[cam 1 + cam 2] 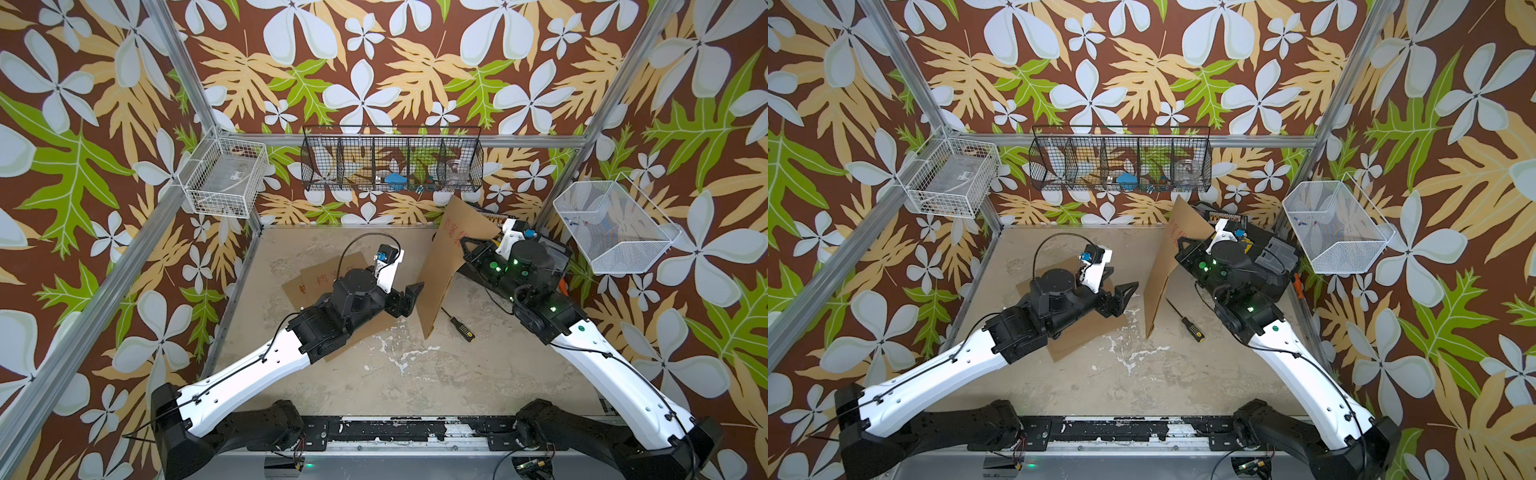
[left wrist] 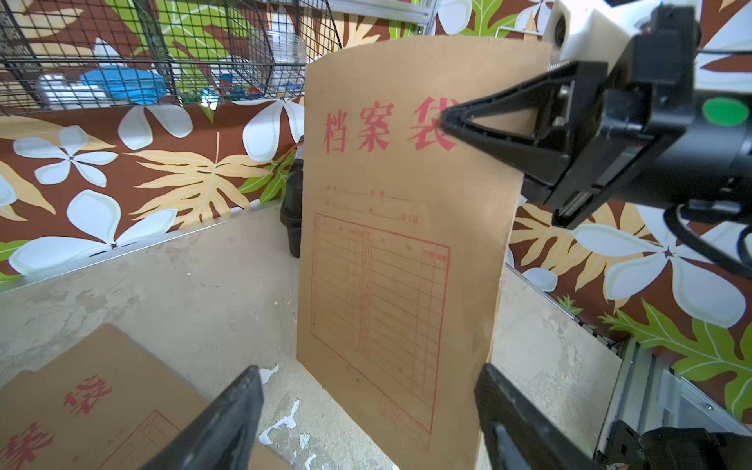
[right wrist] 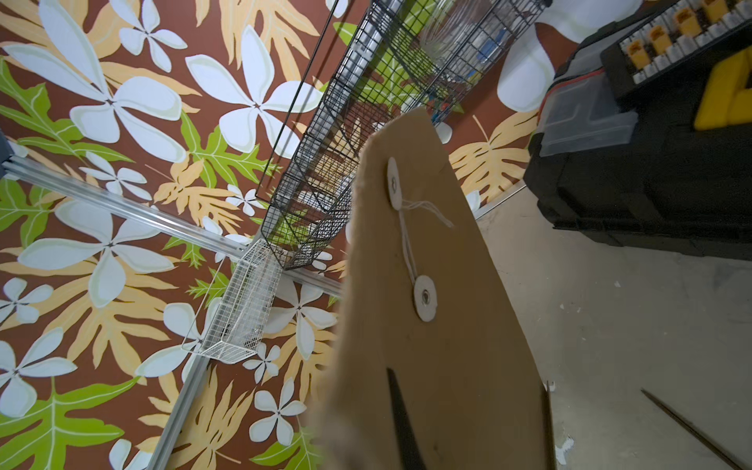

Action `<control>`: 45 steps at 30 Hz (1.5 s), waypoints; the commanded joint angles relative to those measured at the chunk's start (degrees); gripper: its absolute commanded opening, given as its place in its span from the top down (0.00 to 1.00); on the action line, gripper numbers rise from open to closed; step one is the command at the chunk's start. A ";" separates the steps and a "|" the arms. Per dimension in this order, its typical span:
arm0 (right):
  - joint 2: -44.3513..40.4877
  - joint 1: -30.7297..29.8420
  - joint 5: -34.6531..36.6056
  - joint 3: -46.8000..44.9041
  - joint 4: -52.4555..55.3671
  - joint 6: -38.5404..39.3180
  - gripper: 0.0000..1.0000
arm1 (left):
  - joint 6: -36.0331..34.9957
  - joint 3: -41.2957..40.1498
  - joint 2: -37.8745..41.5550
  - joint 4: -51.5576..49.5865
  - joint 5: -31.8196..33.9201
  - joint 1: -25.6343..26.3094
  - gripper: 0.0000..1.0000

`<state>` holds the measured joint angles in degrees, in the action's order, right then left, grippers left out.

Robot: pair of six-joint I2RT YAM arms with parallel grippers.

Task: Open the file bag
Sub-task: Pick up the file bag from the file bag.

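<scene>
**Right pincer held the file bag up; left pincer was wide open**

The file bag (image 1: pixel 438 270) (image 1: pixel 1160 274) was brown paper with red letters on the front. It was held up in the air, clear of the table (image 1: pixel 415 374), tipped a little. From the middle of the table it was at about 1 o'clock.

The right gripper (image 2: pixel 446 118) was shut tight on the file bag. It pinched the side edge near the top, right over the last red letter.

In the right wrist view, the back of the file bag (image 3: pixel 439 366) had two white round buttons. A thin white string (image 3: pixel 407 244) ran from one button to the other, and a loose bit of it hung off the top one.

The left gripper (image 1: pixel 1119 279) (image 2: pixel 368 370) was open wide and had nothing in it. It pointed toward 3 o'clock, at the front of the file bag, and was near it.

More brown bags (image 1: pixel 309 282) (image 2: pixel 81 407) lay flat under the left arm, at about 9 o'clock.

A screwdriver (image 1: pixel 459 326) (image 1: pixel 1187 324) lay on the table at about 3 o'clock, lower than the file bag's bottom corner.

A black toolbox (image 1: pixel 1262 253) (image 3: pixel 651 183) sat in the corner at about 2 o'clock, behind the right arm.
</scene>
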<state>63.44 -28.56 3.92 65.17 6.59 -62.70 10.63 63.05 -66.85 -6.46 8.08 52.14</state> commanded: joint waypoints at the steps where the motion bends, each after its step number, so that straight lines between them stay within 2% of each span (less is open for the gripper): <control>1: 0.27 -1.23 5.21 0.59 2.25 -1.54 1.00 | -1.49 1.35 -1.77 0.76 0.39 2.07 0.16; 12: 0.53 -2.34 4.60 0.22 2.18 -2.86 1.00 | -3.34 3.24 -9.08 0.72 7.78 8.05 0.14; 20: 0.81 -2.38 2.64 0.05 1.38 -4.13 0.99 | -3.15 6.33 -14.57 -1.34 18.50 8.35 0.30; 38: 2.29 -2.68 -2.33 -1.35 -1.56 -6.36 0.94 | -3.79 7.35 -17.97 -2.45 21.15 8.71 0.68; 45: 1.63 -2.82 -2.26 -1.90 -1.98 -5.85 0.91 | -3.43 7.03 -17.38 -2.52 22.10 9.06 0.99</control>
<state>65.52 -31.24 2.15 63.37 6.83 -68.82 6.92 70.28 -84.79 -9.26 28.62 61.08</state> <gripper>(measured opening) 0.084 0.048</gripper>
